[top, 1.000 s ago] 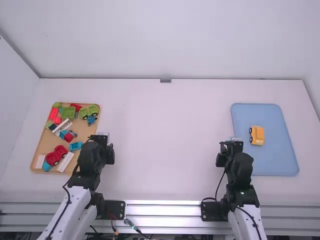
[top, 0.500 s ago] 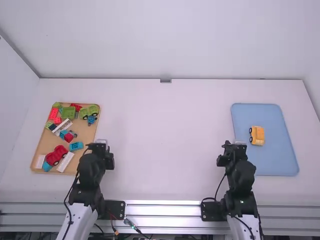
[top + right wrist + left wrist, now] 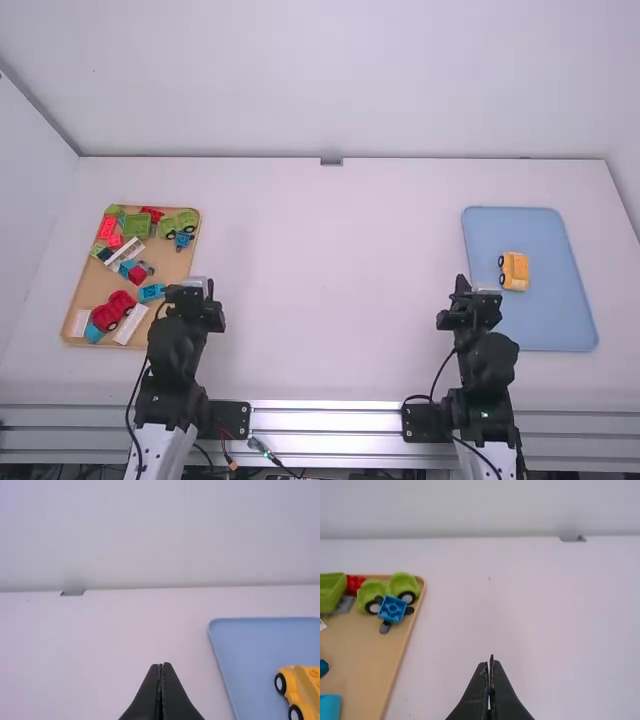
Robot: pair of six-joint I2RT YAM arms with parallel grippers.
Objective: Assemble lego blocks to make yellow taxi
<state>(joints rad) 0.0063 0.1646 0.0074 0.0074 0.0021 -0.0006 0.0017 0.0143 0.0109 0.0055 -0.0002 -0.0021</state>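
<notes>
Taxi (image 3: pixel 516 271) on blue tray (image 3: pixel 560 230), two o'clock from my right gripper (image 3: pixel 160 665); long axis runs roughly twelve to six, wheels showing on nine o'clock side. Right fingers pinched together, nothing between; left gripper (image 3: pixel 488 661) same, well apart over toward nine. Right arm (image 3: pixel 488 365) clearly nearer. Looks built to me, so work likely done; any touch-up wants right gripper opened, straddling three-to-nine width.
</notes>
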